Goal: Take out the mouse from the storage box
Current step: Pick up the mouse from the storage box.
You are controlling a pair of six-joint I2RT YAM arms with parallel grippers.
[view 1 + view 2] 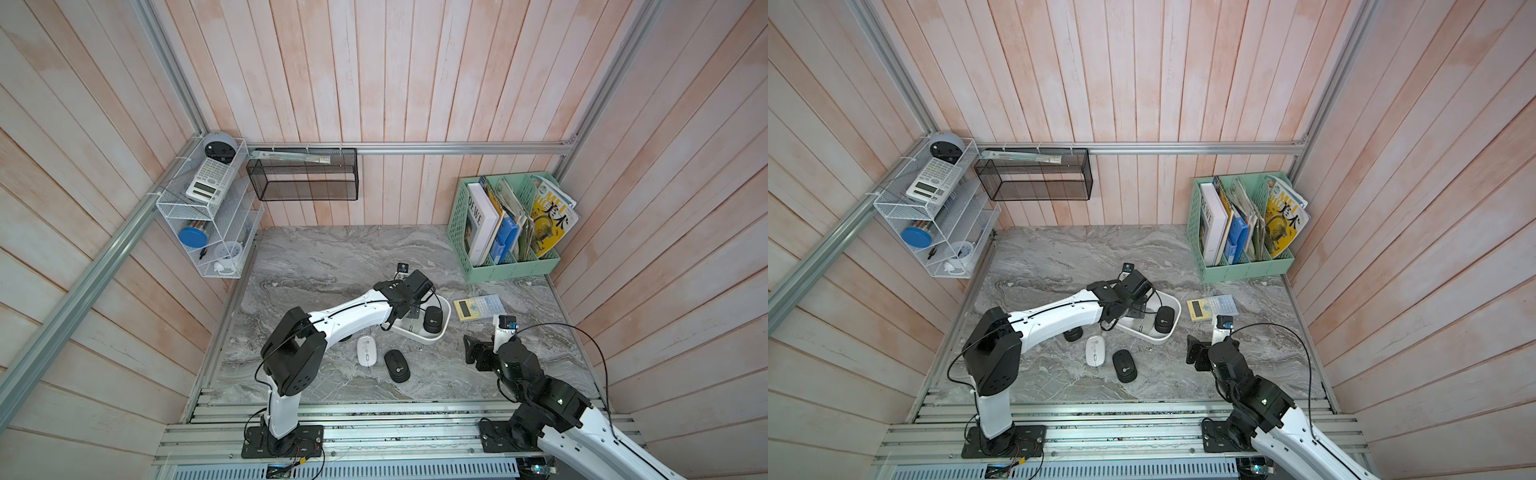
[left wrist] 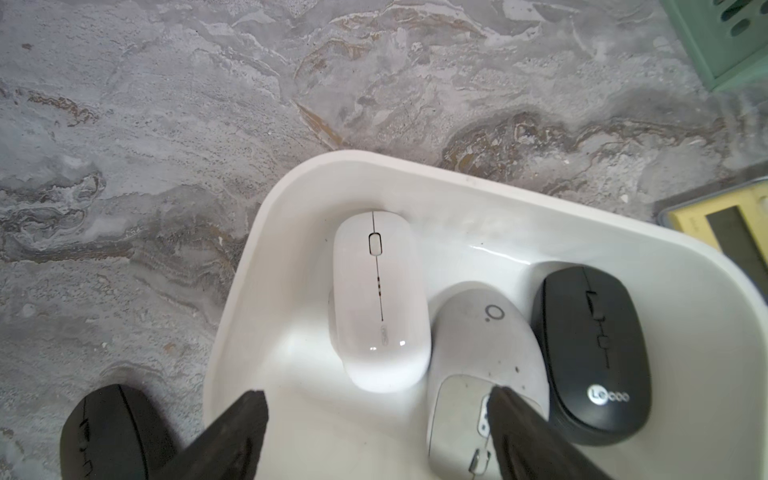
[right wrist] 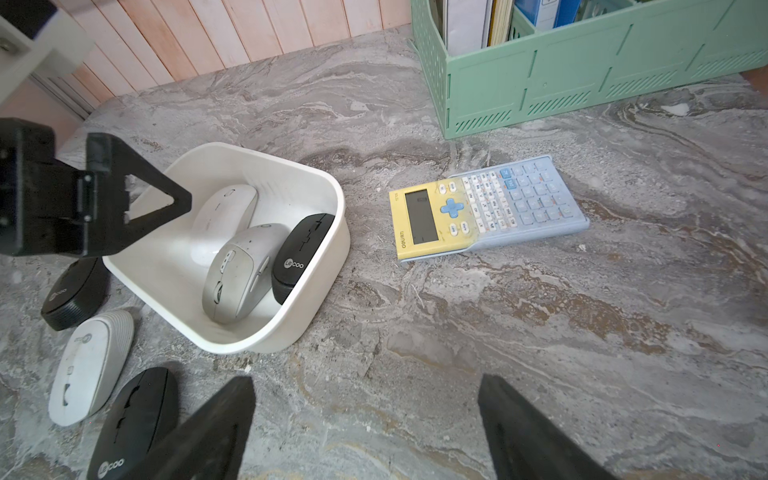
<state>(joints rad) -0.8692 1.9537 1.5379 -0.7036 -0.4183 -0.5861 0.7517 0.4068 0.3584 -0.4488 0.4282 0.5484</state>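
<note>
Three mice [image 3: 241,278] lie in the storage box [image 3: 328,266]; three other mice [image 3: 89,365] lie on the table [image 3: 540,332] beside it.

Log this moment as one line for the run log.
left claw: open, over storage box | in box: white mouse, grey mouse, black mouse | right claw: open, empty

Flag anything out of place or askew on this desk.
The black Lecoo mouse in the storage box leans tilted against its wall, beside the grey mouse. The yellow calculator lies askew on the table, its blue cover slid half off.
</note>
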